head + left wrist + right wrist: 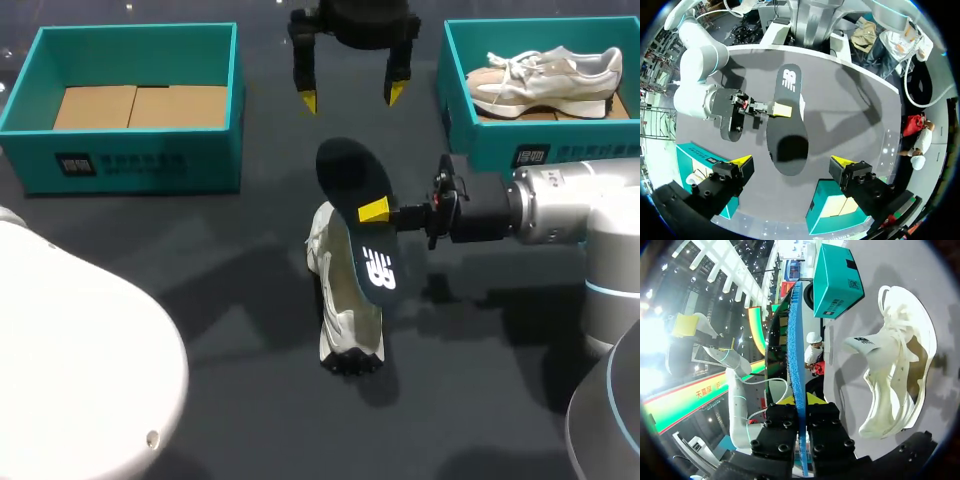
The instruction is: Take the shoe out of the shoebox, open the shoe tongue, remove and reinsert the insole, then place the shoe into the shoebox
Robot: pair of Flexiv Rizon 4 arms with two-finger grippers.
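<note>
My right gripper (375,211) is shut on the edge of a dark insole (358,218), which it holds in the air above the white shoe (345,305). The shoe lies on the dark table, its opening turned toward the insole. In the right wrist view the insole (796,360) shows edge-on with a blue underside, clamped between the fingers (801,401), and the shoe (897,370) lies beside it. My left gripper (351,97) hangs open behind the insole and holds nothing. From the left wrist view the insole (787,120) lies ahead of that open gripper (791,162).
A teal shoebox (35,110) with a cardboard floor stands at the back left. Another teal shoebox (455,110) at the back right holds a second white shoe (545,75). A large white rounded cover (80,370) fills the front left corner.
</note>
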